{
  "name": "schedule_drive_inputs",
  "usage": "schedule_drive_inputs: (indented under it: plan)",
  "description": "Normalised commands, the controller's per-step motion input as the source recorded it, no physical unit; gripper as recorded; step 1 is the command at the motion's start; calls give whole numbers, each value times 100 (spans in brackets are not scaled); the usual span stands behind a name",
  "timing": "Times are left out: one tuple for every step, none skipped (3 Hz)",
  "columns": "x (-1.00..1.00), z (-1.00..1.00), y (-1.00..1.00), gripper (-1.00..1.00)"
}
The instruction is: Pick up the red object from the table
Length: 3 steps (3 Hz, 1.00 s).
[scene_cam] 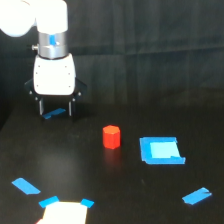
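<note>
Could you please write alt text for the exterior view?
A small red object stands alone on a black table, untouched. The white arm's open gripper hangs up and to its left in the view, and a blue square patch lies just right of it.

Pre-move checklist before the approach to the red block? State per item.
1. Red object visible, upright on the table: ok.
2. Gripper open, nothing held: ok.
3. Gripper over the red object: not ok, it sits off to the exterior view's left and farther back.
4. Space around the red object clear; blue square patch lies apart, on the exterior view's right: ok.
5. Gripper height above the table: cannot tell from one view.
</note>
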Motion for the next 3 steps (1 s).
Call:
schedule_drive_inputs:
  plan:
    - [100,-42,5,-11]
    - [100,0,-99,76]
    - [100,-17,-100,53]
